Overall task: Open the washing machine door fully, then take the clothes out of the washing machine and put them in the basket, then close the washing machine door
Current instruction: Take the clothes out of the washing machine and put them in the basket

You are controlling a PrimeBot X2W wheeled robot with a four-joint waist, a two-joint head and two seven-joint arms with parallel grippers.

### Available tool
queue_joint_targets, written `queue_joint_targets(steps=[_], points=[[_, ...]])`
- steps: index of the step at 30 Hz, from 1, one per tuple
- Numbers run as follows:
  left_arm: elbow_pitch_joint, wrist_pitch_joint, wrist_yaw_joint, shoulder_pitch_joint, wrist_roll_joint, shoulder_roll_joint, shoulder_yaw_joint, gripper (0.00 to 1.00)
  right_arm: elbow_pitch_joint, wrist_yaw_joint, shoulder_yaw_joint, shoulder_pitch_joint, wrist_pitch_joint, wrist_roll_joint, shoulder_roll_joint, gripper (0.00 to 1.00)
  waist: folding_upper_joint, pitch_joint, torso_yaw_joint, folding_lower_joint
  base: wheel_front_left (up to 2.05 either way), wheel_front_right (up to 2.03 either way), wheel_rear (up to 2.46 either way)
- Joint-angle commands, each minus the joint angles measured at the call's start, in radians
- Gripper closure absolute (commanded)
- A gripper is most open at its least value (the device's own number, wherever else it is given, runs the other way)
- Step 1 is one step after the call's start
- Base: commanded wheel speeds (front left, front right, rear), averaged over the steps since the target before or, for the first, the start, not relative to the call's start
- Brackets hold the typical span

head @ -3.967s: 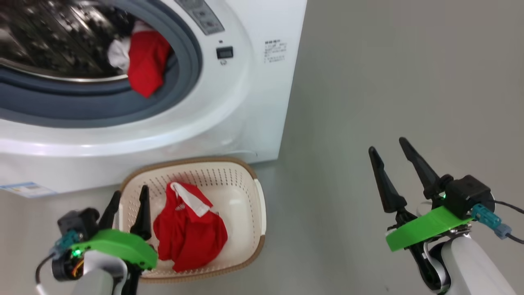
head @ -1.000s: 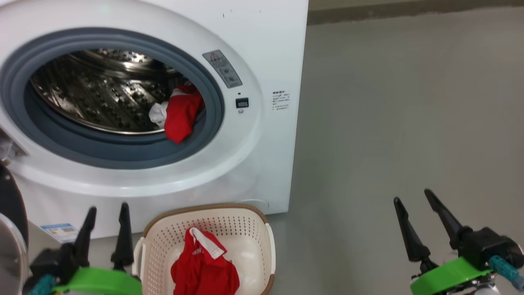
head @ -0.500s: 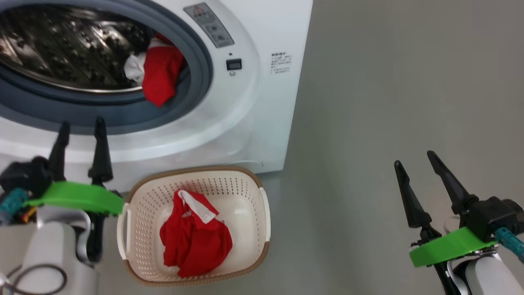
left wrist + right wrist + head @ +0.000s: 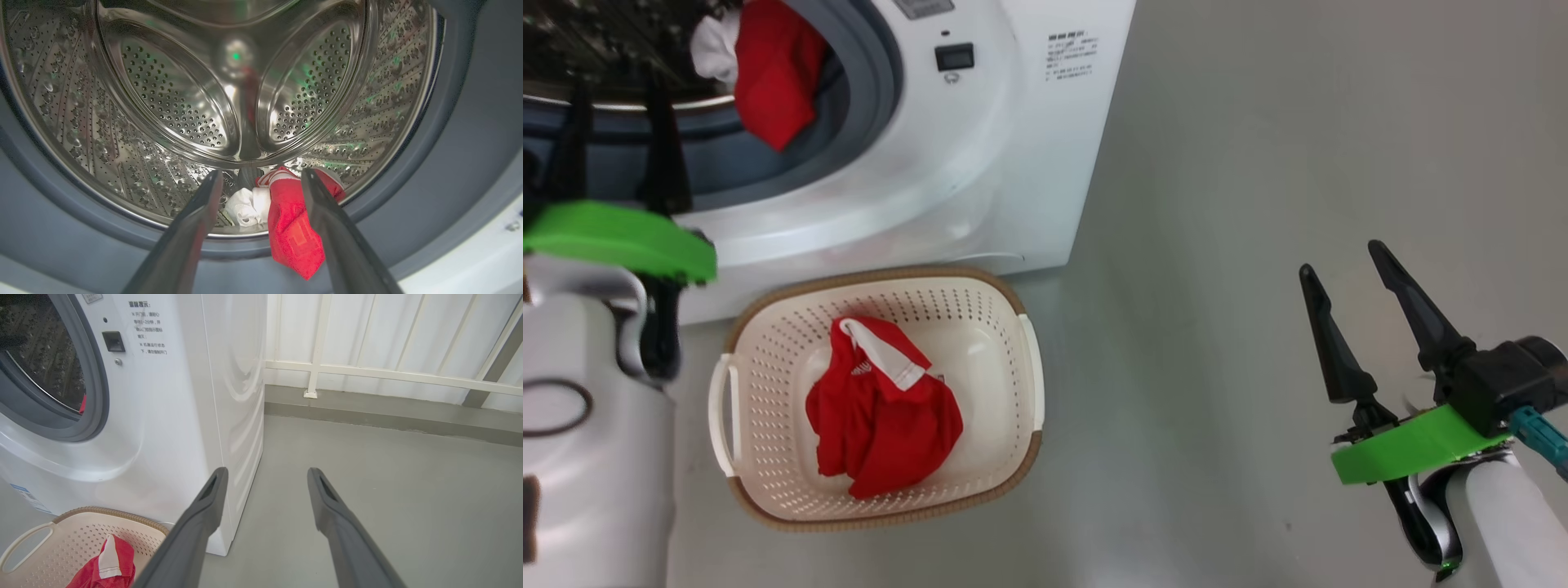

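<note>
Red garment (image 4: 292,232) hangs over gasket (image 4: 461,134), long axis vert., tip down.

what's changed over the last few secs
The left gripper rose from beside the basket to the washing machine opening, jaws open and empty, aimed at the hanging red garment. Unchanged: right gripper open over the floor, another red garment in the basket.

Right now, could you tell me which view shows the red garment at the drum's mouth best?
The left wrist view: the red garment hangs central over the gasket, framed by the open left claw. The head view crops it at the top edge; the right wrist view catches a red sliver behind the gasket.
</note>
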Motion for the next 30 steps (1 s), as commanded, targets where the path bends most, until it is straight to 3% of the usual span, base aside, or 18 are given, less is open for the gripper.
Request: queue_joint_targets(steps=[1,8,17,24,30], points=[[-0.002,-0.008,-0.006,-0.054,-0.030,0.055,0.015,0.00,-0.025,0.006,0.028,-0.020,-0.006,-0.013,-0.017,0.00,0.0000,0.051,-0.013,0.0000,0.00,0.00,0.00],[0.114,-0.001,-0.007,-0.180,-0.099,0.101,-0.057,0.00,-0.025,0.006,0.038,-0.045,-0.006,-0.026,-0.034,0.00,0.0000,0.115,-0.027,0.0000,0.00,0.00,0.00],[0.273,0.105,-0.007,-0.338,-0.217,0.123,-0.090,0.00,0.024,0.006,0.073,-0.071,-0.006,-0.046,-0.033,0.00,0.0000,0.157,-0.048,0.0000,0.00,0.00,0.00],[0.335,0.252,-0.007,-0.411,-0.346,0.132,-0.117,0.00,0.059,0.006,0.088,-0.099,-0.006,-0.026,-0.012,0.00,0.0000,0.168,-0.079,0.0000,0.00,0.00,0.00],[0.373,0.371,-0.007,-0.429,-0.389,0.168,-0.179,0.00,0.077,0.006,0.105,-0.107,-0.006,-0.001,-0.001,0.00,0.0000,0.174,-0.109,0.0000,0.00,0.00,0.00]])
